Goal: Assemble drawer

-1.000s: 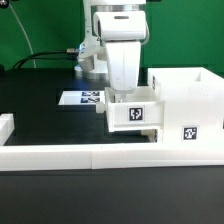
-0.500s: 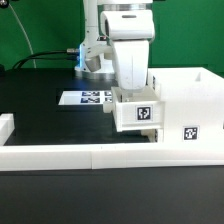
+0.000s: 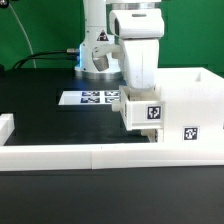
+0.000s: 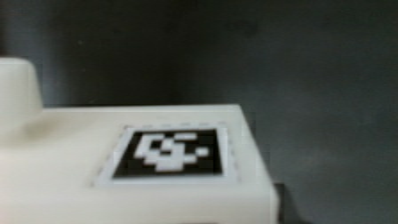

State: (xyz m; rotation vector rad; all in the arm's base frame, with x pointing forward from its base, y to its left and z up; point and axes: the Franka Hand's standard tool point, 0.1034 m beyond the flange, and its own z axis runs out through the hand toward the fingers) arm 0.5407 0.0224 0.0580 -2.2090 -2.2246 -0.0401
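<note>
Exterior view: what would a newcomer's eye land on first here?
The white arm at centre, reaching down to a tagged drawer that it slides into the housing on the exterior view's right. Next, the marker board flat on the black table behind, and the low white wall along the front.

Black table [image 3: 45, 125] under everything. Marker board [image 3: 88, 98] lies flat on table, four tags visible, toward far side. Long low white wall strip [image 3: 70, 153] runs along table's near edge, in front of marker board and well apart from it. Short white block [image 3: 6, 126] stands at strip's end on exterior view's left. Green backdrop [image 3: 45, 30] behind table. Dark cable [image 3: 45, 57] trails at table's far edge, beyond marker board.
</note>
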